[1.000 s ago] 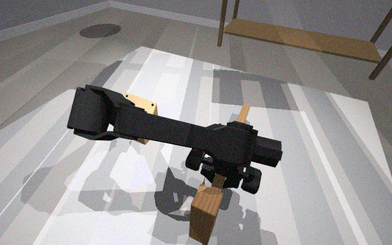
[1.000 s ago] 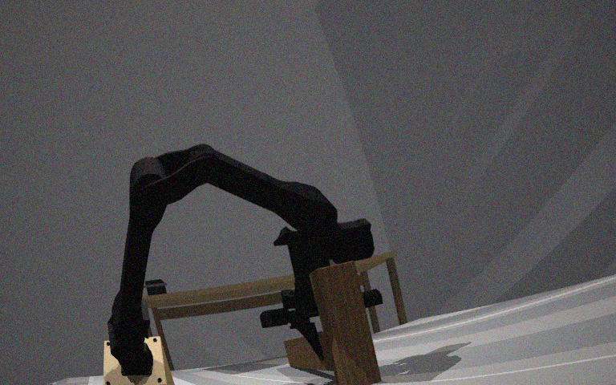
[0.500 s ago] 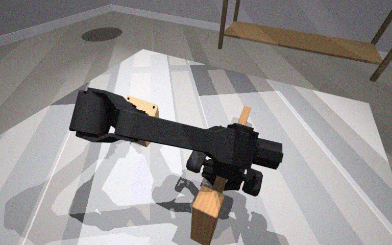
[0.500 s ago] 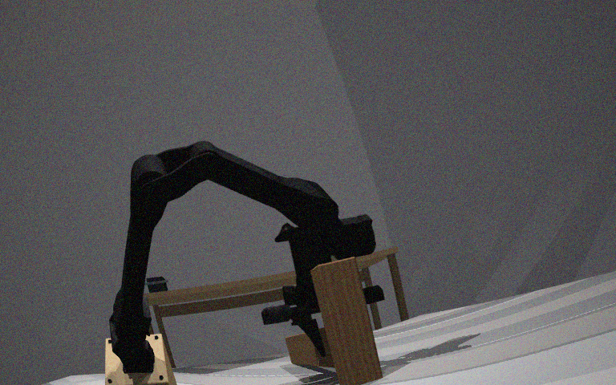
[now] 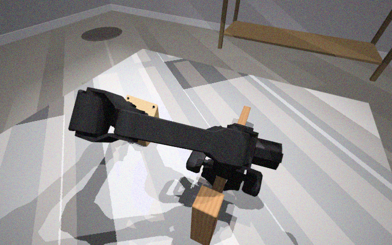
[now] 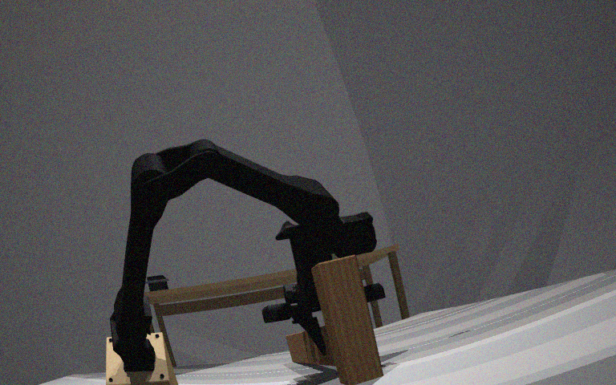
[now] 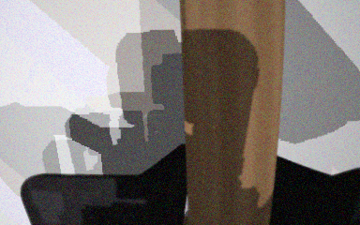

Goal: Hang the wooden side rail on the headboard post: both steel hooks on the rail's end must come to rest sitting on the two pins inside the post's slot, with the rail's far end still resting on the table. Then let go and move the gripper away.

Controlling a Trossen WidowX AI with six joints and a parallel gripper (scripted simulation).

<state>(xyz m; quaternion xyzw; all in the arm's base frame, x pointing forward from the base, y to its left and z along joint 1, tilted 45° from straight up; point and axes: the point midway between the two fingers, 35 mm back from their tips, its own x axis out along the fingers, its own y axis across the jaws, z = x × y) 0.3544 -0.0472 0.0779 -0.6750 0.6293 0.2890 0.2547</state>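
- Rail (image 5: 244,115) (image 6: 297,348) (image 7: 232,94): runs behind the post (image 5: 207,200) (image 6: 347,318), lower centre of top view; near end close to it. Hook seating cannot be told.
- Fingers (image 5: 221,185): partly open, clamped on the rail.
- Risk: release with hooks off the pins, caused by slight misalignment; rail would drop.
- Post screens the slot in exterior view; bench (image 5: 300,40) (image 6: 227,285) stands well apart.

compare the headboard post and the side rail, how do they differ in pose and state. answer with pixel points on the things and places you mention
The headboard post (image 5: 203,221) (image 6: 348,318) stands upright, while the side rail (image 5: 244,115) (image 6: 297,348) (image 7: 269,94) runs lengthwise low over the floor. The post stands free of the pincer (image 5: 221,185) (image 6: 323,351); the rail is clamped in it. The post looks thick and blocky, the rail longer and slimmer. Both are brown, grained wood.
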